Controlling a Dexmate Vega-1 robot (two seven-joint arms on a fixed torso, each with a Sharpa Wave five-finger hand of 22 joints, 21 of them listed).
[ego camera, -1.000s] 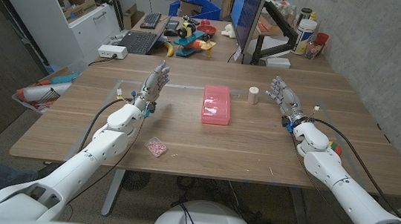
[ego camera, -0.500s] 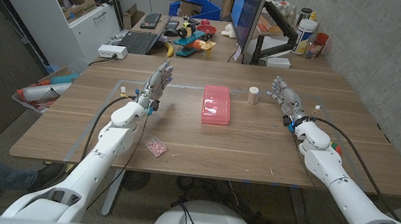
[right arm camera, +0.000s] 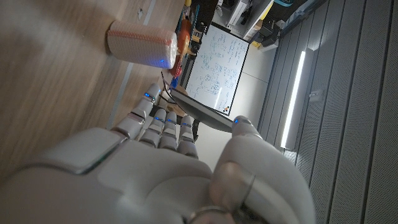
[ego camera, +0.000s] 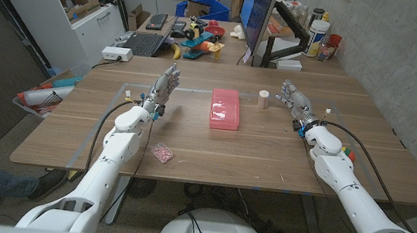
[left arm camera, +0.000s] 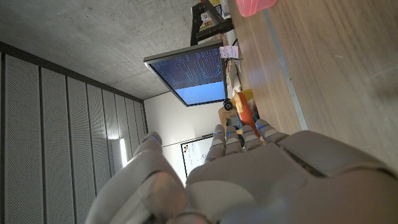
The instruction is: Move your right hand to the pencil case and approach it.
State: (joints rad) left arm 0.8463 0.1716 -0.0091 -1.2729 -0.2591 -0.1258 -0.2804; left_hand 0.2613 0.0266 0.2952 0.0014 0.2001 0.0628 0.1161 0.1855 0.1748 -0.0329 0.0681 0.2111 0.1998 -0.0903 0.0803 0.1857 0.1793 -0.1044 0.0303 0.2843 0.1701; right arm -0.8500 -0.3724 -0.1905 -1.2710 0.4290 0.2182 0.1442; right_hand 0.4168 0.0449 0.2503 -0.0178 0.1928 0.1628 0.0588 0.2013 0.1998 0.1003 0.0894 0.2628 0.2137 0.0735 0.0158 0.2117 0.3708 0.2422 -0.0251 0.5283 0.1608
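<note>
The pink pencil case (ego camera: 225, 108) lies flat near the middle of the wooden desk (ego camera: 251, 156), lengthwise away from the robot, untouched by either hand. A small pale cylinder (ego camera: 264, 100) stands upright between the case and the right hand (ego camera: 294, 101), nearer the case's far end. The right hand is raised over the desk's right side, well apart from the case, holding nothing, its fingers (ego camera: 286, 90) extended and slightly apart; the right wrist view confirms straight fingers with the cylinder ahead of them. The left hand (ego camera: 162, 88) stands likewise on the opposite side, fingers up and parted, nothing held; a small pink-and-white item (ego camera: 162, 153) lies on the desk near its forearm. Judgement: the approach is at its outset, the gap to the case not yet closed. The next move calls for carrying the right hand inward toward the case, passing on the robot's side of the cylinder or above it so as not to topple it.
</note>
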